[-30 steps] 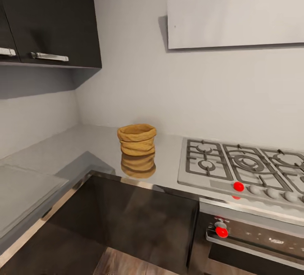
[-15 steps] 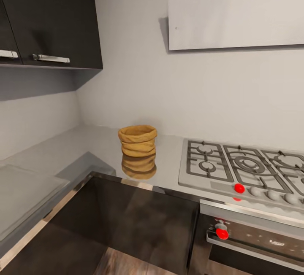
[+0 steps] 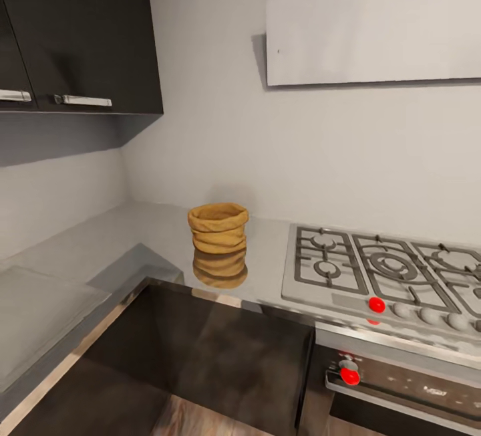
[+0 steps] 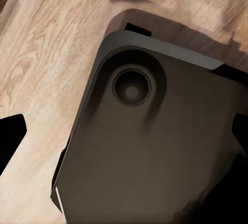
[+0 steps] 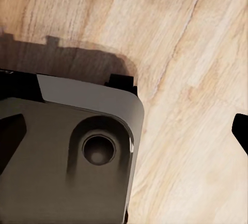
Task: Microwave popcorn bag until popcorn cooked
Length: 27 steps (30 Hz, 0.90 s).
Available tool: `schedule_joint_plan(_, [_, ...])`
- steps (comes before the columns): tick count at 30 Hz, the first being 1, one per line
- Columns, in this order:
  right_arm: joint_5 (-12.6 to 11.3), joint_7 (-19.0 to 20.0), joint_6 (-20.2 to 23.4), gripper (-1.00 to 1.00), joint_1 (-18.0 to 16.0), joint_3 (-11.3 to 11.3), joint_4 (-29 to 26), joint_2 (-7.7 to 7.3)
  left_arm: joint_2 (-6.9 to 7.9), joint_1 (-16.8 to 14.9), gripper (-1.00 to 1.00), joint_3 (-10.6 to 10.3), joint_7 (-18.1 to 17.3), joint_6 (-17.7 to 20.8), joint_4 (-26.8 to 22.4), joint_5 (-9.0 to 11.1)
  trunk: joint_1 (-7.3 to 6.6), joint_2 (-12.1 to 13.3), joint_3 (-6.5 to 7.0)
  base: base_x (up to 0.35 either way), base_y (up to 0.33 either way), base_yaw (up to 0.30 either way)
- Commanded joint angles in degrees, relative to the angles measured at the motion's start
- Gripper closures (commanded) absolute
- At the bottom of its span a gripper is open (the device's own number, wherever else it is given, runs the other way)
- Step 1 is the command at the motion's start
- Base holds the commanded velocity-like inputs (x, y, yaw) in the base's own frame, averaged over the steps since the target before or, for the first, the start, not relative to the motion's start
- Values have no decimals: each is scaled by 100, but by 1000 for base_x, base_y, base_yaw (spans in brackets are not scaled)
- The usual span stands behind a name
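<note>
We see the popcorn bag (image 3: 218, 227) upright on the counter (image 3: 120, 239) just left of the hob (image 3: 381, 272), gripper states can't tell, so we'd close in squarely before reaching for its rim.

The popcorn bag (image 3: 218, 227) was tan-orange with stacked horizontal ridges, mirrored as a darker brown reflection in the glossy grey countertop (image 3: 127, 235). Just beside the bag, the hob (image 3: 387, 269) was grey with darker grates and one red knob (image 3: 377, 304) among pale grey ones. Below the hob, the oven (image 3: 401, 382) was dark with another red knob. Wall cabinets (image 3: 80, 28) were near-black with silver handles; the hood (image 3: 374, 28) was white. The wooden floor (image 5: 196, 53) was pale, grained, beneath a dark grey robot base (image 4: 150, 152).
</note>
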Motion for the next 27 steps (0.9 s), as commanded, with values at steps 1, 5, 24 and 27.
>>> schedule_joint_plan(1, [48, 13, -6, -100, -7, -33, 15, 0, -2, -1, -100, 0, 16, -12, -3, 24, -23, 38, 13, 0, 0, 0])
schedule_joint_plan(5, [48, 13, 4, -100, -8, -33, 14, 0, -2, 2, -100, 0, 16, -14, -3, 24, -110, 198, 85, 0, 0, 0])
schedule_joint_plan(24, [48, 5, -5, -100, -8, -33, 12, -19, -3, -1, -100, 0, 16, -7, -3, 23, -528, 960, 287, 0, 0, 0])
schedule_joint_plan(27, [48, -2, -13, -100, -8, -35, 11, -27, -2, 0, -100, 0, 15, -6, -1, 19, -594, 1081, 313, 0, 0, 0])
